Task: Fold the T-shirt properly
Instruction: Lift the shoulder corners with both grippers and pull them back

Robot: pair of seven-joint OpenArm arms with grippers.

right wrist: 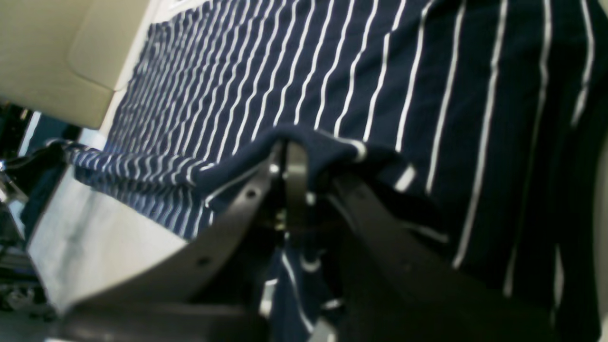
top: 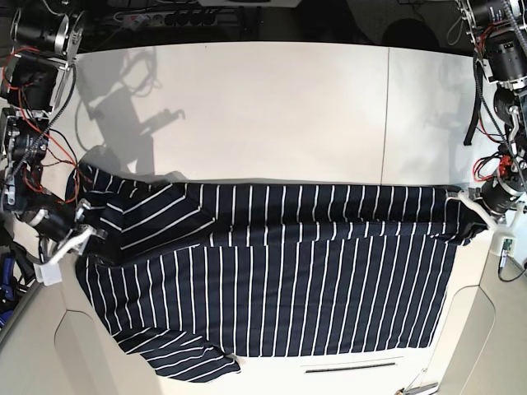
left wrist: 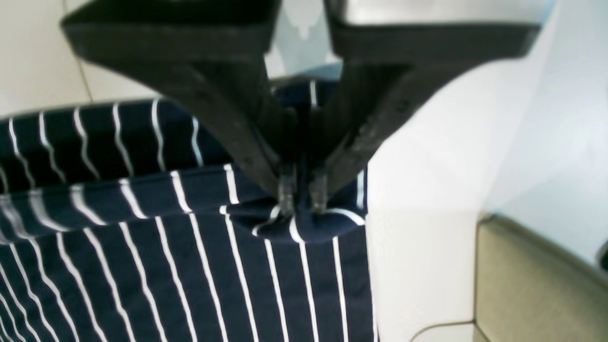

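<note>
One dark navy T-shirt with thin white stripes (top: 280, 280) is spread across the white table (top: 272, 107), its long axis running left to right. Its right end is pinched in the closed left gripper (left wrist: 302, 202), its left end in the closed right gripper (right wrist: 290, 156). Loose cloth lies toward the near edge, so each of the two arms is nearest its own end.

The 2 arms are black, jointed metal strung with loose red and black cables (clearest in the base view). Each hand, left hand (left wrist: 302, 199) and right hand (right wrist: 289, 156), has 2 dark, tapering fingers (left wrist: 237, 128) dotted with small screws.
</note>
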